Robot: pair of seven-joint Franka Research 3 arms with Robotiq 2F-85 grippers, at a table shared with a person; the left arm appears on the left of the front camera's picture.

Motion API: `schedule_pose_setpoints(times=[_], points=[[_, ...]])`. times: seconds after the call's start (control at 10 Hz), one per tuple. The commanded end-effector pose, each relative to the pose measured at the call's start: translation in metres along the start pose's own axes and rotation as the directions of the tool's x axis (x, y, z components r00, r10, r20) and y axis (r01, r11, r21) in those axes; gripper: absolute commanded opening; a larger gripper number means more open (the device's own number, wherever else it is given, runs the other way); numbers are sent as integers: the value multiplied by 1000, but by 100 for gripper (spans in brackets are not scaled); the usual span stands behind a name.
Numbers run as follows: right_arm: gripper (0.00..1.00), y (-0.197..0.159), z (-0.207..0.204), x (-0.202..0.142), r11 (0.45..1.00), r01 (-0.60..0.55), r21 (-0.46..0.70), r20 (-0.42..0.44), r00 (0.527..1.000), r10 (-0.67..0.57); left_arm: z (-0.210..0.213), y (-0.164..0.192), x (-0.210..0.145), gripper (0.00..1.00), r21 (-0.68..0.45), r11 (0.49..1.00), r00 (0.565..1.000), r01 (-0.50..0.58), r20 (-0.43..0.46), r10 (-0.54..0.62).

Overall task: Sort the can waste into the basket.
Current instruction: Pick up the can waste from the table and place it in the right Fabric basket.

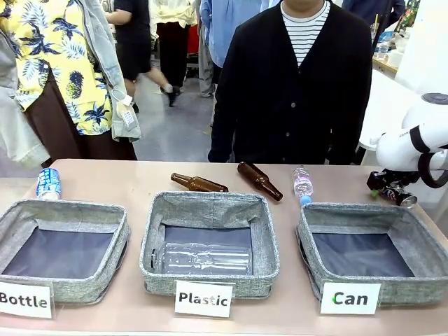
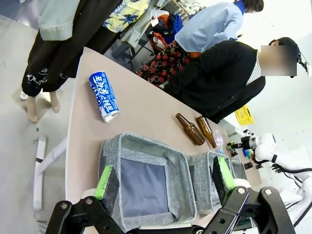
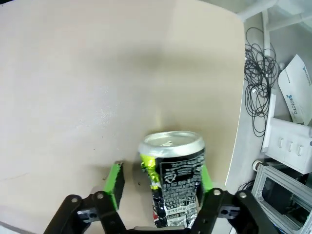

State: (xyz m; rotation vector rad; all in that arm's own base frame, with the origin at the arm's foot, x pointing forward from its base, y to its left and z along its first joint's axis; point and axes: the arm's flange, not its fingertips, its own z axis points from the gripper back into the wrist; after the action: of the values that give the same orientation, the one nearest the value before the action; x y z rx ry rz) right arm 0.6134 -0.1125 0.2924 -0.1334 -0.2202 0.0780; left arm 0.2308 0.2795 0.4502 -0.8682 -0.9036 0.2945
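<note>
Black can [image 3: 175,180]: silver lid, green/white print, dented side. It lies on the table [image 1: 140,175] just behind the Can basket [image 1: 420,290], at its far right corner, close to the table edge. It sits between the right gripper [image 3: 160,180] jaws: one pad touching, other w/ a gap, so prob. not clamped yet. Bare tabletop beyond the lid. Blue can [image 1: 48,184] lies well left of the Can basket. Left gripper [image 2: 164,176] spread wide, empty.

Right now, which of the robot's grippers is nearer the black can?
The right. The right gripper straddles the black can, with a gap beside one pad; the left gripper hangs open above the grey Bottle basket, at the table's other end.
</note>
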Motion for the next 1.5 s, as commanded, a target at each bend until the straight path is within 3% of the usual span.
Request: schedule_pose_setpoints(times=[0.0,0.1,0.2,0.4,0.7,0.9,1.2,1.4], points=[[0,-4,1,5,1000,-16,24,-19,1000,17,-1,3,2,100,-20,1000,1000,21,16,-21],[0,-5,2,5,1000,-17,17,-23,1000,17,-1,3,2,100,-20,1000,1000,21,16,-21],[15,-4,4,5,1000,-17,9,-25,1000,17,-1,3,2,100,-20,1000,1000,21,16,-21],[0,-3,8,5,1000,-18,7,-27,999,19,-1,3,2,100,-20,1000,1000,21,16,-21],[0,0,29,-4,999,-19,-30,-12,1000,19,-1,3,2,100,-20,1000,1000,21,16,-21],[0,0,71,-28,998,-58,-36,42,997,59,-1,3,2,100,-20,1000,1000,21,16,-21],[0,4,166,-98,977,-208,-38,238,948,211,-1,3,2,100,-20,1000,1000,21,16,-21],[0,23,198,-144,892,-451,-19,326,841,432,-1,3,2,100,-20,1000,1000,21,16,-21]])
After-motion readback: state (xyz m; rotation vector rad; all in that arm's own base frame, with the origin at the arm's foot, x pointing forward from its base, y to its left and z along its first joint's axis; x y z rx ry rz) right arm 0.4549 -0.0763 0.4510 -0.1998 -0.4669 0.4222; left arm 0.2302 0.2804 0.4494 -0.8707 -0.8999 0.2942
